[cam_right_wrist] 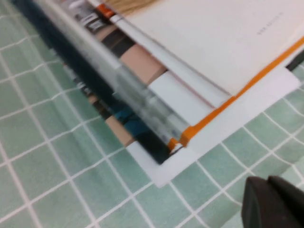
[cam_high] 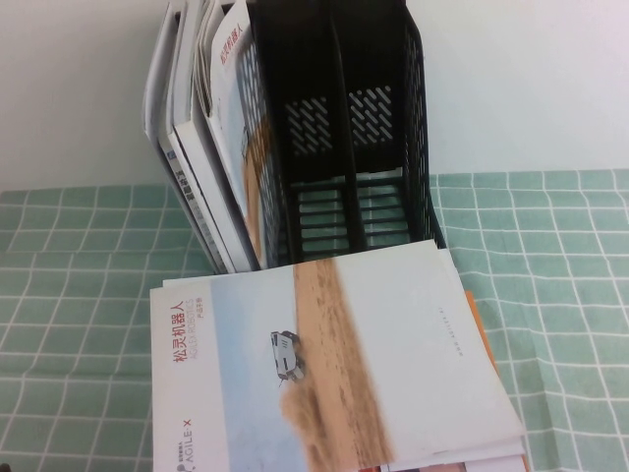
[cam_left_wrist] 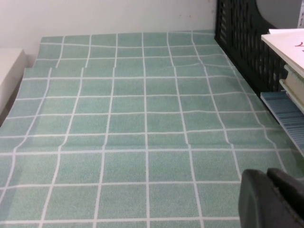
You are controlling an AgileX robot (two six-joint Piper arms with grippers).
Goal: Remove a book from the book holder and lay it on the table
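Observation:
The book (cam_high: 334, 364), pale blue-white with a sandy strip, a small vehicle and a red title, lies flat on a stack of brochures in front of the black book holder (cam_high: 334, 128). Neither arm shows in the high view. In the right wrist view my right gripper (cam_right_wrist: 268, 192) is shut and empty, hovering over the table (cam_right_wrist: 57, 180) just off the stack's corner (cam_right_wrist: 166, 161). In the left wrist view my left gripper (cam_left_wrist: 268, 190) is shut on nothing, over bare green cloth (cam_left_wrist: 133, 123) to the left of the book holder (cam_left_wrist: 242, 38) and the stack (cam_left_wrist: 289, 52).
Several brochures (cam_high: 206, 138) stand leaning in the holder's left compartment; its other two compartments hold nothing. An orange-edged brochure (cam_high: 484, 334) sticks out under the book. A white wall rises behind the table. A pale box edge (cam_left_wrist: 9, 71) sits at the table's far left.

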